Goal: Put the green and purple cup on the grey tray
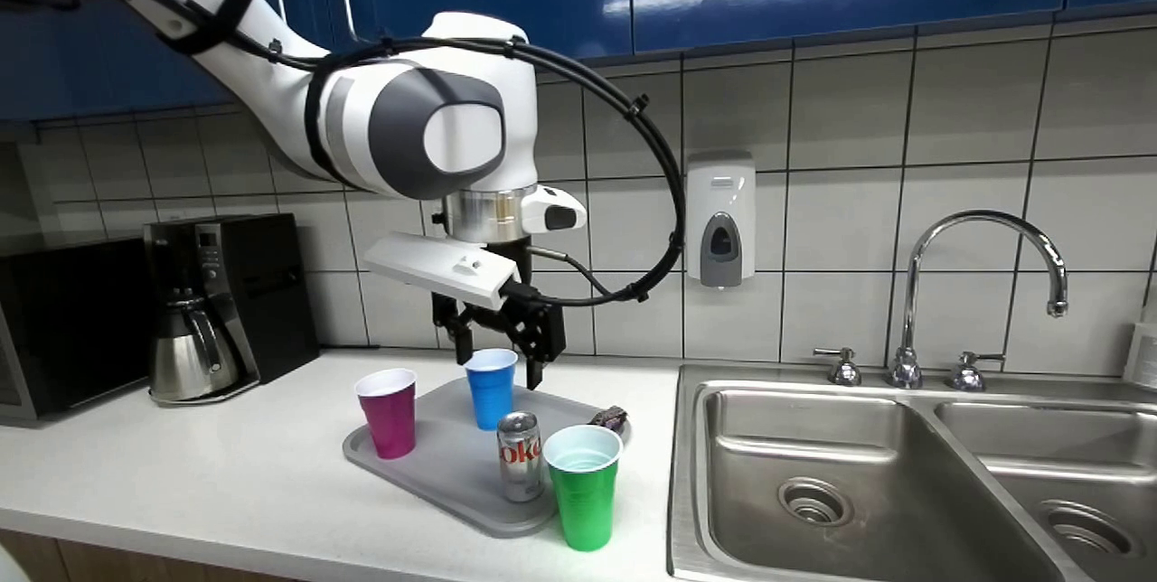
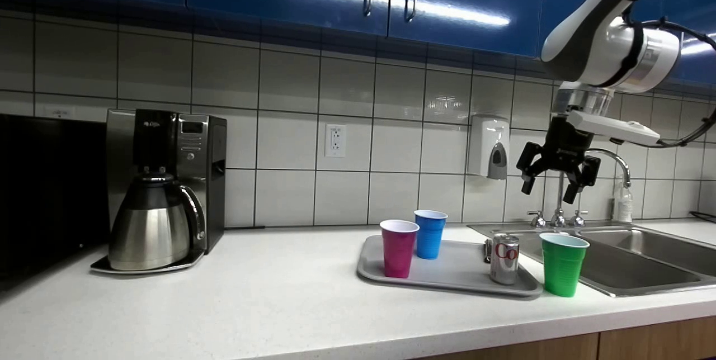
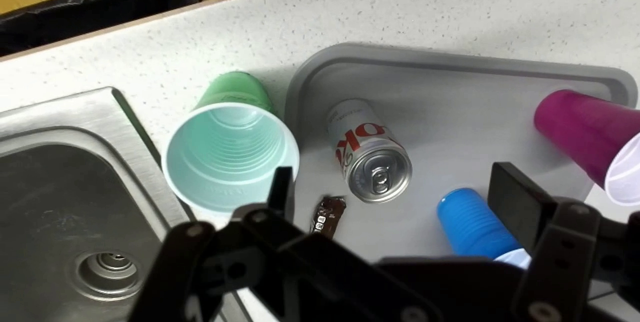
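Green cup (image 2: pixel 564 266) upright on the worktop (image 2: pixel 279 304) near its front edge, just beside the grey tray (image 1: pixel 456 463) — between tray and sink (image 1: pixel 755 496). Purple cup (image 1: pixel 390 417) upright on the tray, at the end away from the sink; blue cup (image 1: pixel 493 394) also aboard, toward the worktop's back edge. End effector (image 2: pixel 549 191) hangs above — fingers (image 3: pixel 516 206) spread wide.

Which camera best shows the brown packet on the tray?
The wrist view: the packet shows from above, printing visible, though the gripper covers one end. In both exterior views it's a small dark patch, behind the green cup or the can.
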Robot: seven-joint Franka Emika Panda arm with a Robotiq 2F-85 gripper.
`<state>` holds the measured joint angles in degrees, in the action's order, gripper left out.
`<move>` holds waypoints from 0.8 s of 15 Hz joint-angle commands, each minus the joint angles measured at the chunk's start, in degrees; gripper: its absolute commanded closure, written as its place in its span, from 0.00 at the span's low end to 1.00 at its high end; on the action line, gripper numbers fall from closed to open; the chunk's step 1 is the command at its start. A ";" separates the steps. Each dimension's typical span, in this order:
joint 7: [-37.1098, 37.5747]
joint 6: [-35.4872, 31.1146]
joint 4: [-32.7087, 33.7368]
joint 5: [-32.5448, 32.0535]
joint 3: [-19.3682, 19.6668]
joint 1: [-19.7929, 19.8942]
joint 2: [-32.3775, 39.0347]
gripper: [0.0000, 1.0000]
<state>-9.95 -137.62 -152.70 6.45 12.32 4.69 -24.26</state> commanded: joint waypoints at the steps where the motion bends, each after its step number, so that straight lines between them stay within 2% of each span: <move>1: -2.44 -0.10 0.88 -1.05 0.73 1.22 1.90 0.00; 6: -1.91 -2.67 2.20 -0.92 0.98 1.62 6.77 0.00; 12: -2.88 -2.88 7.22 -0.36 0.65 1.16 14.21 0.00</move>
<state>-11.09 -140.42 -149.33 6.38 13.46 5.44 -14.53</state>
